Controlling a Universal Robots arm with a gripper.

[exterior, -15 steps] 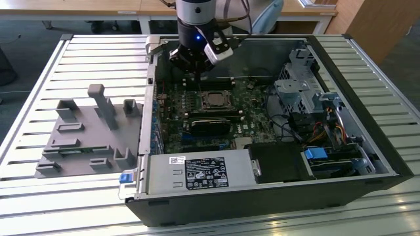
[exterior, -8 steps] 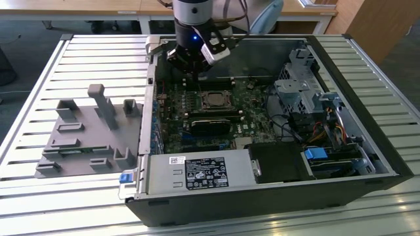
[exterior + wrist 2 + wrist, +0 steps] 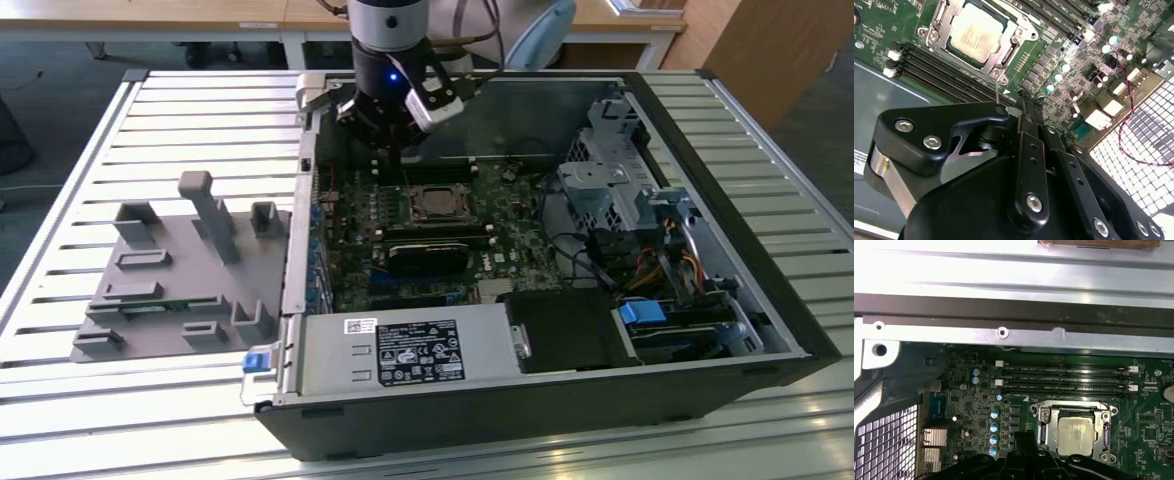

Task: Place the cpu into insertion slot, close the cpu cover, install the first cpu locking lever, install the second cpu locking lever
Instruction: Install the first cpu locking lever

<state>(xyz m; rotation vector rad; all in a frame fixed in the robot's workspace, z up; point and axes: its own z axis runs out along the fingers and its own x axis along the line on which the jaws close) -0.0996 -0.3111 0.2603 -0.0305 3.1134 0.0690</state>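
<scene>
At 12 o'clock of the slot (image 3: pixel 412 205) in the exterior view hangs the gripper (image 3: pixel 1024 107), its grip unreadable; cpu (image 3: pixel 975 34) seated, cover (image 3: pixel 945 25) down, one lever (image 3: pixel 997 92) looks unlatched.

Arm and gripper, tool pointing downward.
The arm (image 3: pixel 387 30) stands near-vertical in the exterior view; the gripper (image 3: pixel 390 152) hangs beneath it, black linkages converging at its tip (image 3: pixel 1030 103).

Open PC case (image 3: pixel 561 415) on slatted table (image 3: pixel 80 420). Green motherboard (image 3: pixel 514 215) inside, power supply (image 3: pixel 400 352) beside it, drive cage (image 3: pixel 607 190) and cables (image 3: pixel 667 265) at exterior view's right. Grey fixture (image 3: pixel 174 270) on table, exterior view's left of case. Red wire (image 3: pixel 1134 95) loops over vent grille (image 3: pixel 1149 160). Memory slots (image 3: pixel 1064 380) parallel, near case wall.
</scene>
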